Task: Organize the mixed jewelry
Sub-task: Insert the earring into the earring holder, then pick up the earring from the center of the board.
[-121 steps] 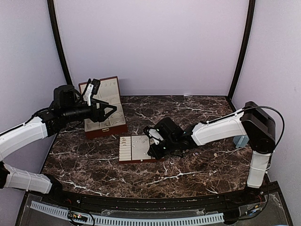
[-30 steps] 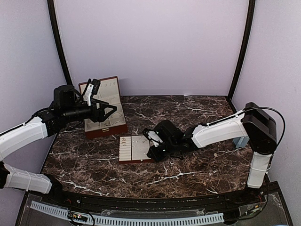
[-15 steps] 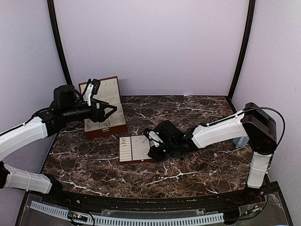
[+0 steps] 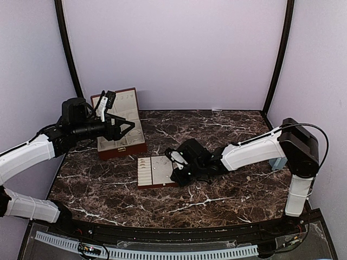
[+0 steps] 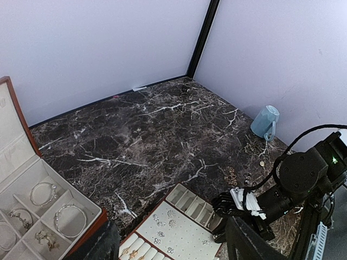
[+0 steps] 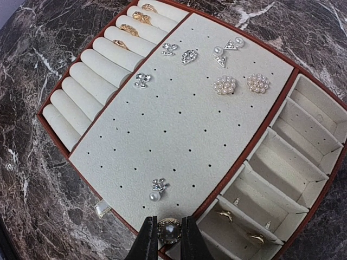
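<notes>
The mixed jewelry shows as studs pinned on the cream tray, gold rings in its rolls, and small pieces in its side slots. A loose heap of jewelry lies on the marble beside the tray. My right gripper is shut on a round pearl stud with a gold rim, held just above the tray's near edge, close to a small crystal-and-pearl stud. My left gripper hovers open over the box, with nothing between its fingers.
The reddish-brown box stands open at the back left, with bracelets in its cream compartments. A pale blue cup lies by the right wall. The tray sits mid-table, left of the right gripper.
The right gripper has stayed nearly still over the tray over the last seconds. The left arm has not moved.
</notes>
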### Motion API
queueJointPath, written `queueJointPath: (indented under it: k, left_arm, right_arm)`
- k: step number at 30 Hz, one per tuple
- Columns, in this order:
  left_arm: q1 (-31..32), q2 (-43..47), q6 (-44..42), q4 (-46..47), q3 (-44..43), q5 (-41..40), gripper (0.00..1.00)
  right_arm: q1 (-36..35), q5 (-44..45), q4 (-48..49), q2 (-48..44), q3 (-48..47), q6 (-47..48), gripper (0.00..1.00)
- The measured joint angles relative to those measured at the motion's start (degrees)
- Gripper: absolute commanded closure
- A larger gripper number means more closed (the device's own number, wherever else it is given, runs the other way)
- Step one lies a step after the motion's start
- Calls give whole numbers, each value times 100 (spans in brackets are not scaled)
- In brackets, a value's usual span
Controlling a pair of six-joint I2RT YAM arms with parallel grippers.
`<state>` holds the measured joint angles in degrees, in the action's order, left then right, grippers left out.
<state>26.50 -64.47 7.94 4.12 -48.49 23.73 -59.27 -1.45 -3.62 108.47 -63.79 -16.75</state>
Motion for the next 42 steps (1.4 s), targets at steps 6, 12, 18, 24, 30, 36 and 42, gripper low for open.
queueJointPath:
  k: [6, 12, 18, 24, 30, 36, 42]
  left_arm:
    - [0, 0, 0, 0, 0, 4, 30]
    - [0, -2, 0, 0, 0, 4, 30]
    - [0, -2, 0, 0, 0, 4, 30]
    - [0, -2, 0, 0, 0, 2, 29]
    - [0, 0, -2, 0, 0, -24, 29]
    - [0, 7, -2, 0, 0, -111, 27]
    - [-85, 72, 70, 13, 2, -195, 25]
  right_arm:
    - [-24, 22, -2, 0, 0, 46, 82]
    - [-33, 20, -35, 0, -4, 46, 75]
    - [-37, 4, -42, -15, -7, 31, 66]
    - [-37, 4, -133, -118, -26, -31, 60]
    - [-37, 111, -164, -404, -59, -90, 59]
    - [-15, 380, -63, -815, 13, -280, 60]
    - [184, 800, -28, -1458, 422, -675, 62]
